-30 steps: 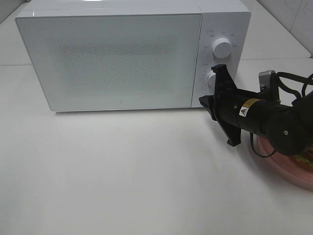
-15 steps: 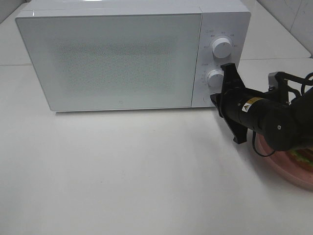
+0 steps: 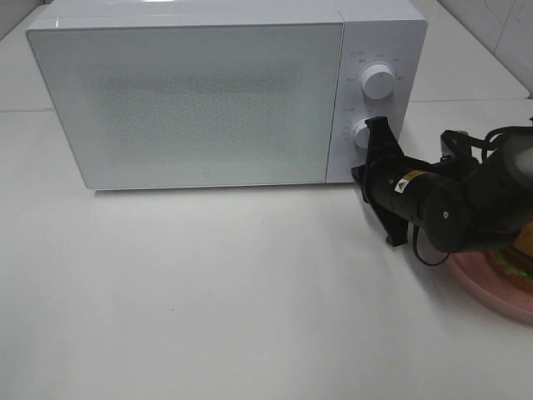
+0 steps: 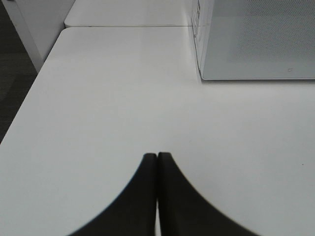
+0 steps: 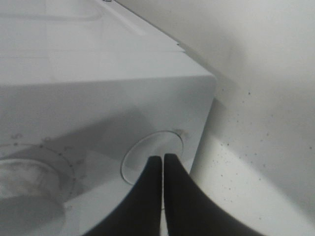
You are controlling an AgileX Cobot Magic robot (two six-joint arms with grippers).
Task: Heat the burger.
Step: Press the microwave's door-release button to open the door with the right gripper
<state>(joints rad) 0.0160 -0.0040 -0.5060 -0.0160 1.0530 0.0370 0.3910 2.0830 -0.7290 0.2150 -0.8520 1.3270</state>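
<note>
Exterior high view: a white microwave (image 3: 208,100) fills the upper part of the frame, door closed, with 2 knobs on its right panel. The upper knob (image 3: 377,81) is clear. The lower knob (image 3: 360,132) is half covered by the black bracket of the right arm (image 3: 433,208), which comes in from the right edge. The fingertips at that arm's end poke out just left of the bracket. The white table (image 3: 208,300) is bare across the whole lower left and centre. At the lower right edge sits a pink plate (image 3: 487,287), cut off by the frame. On it is the burger (image 3: 520,265), only a sliver showing behind the arm.

Left wrist view: the left gripper (image 4: 157,156) has its fingers pressed together with nothing between them, above bare table. The microwave's lower front corner is in the upper right. The table's edge runs down the left side, with dark floor beyond it.

Right wrist view: the right gripper (image 5: 162,158) is also closed tight and empty, its tips at a round flat disc (image 5: 147,155) on the microwave's panel. I cannot tell whether they touch it. 1 blurred knob sits in the lower left, and speckled table lies open to the right.
</note>
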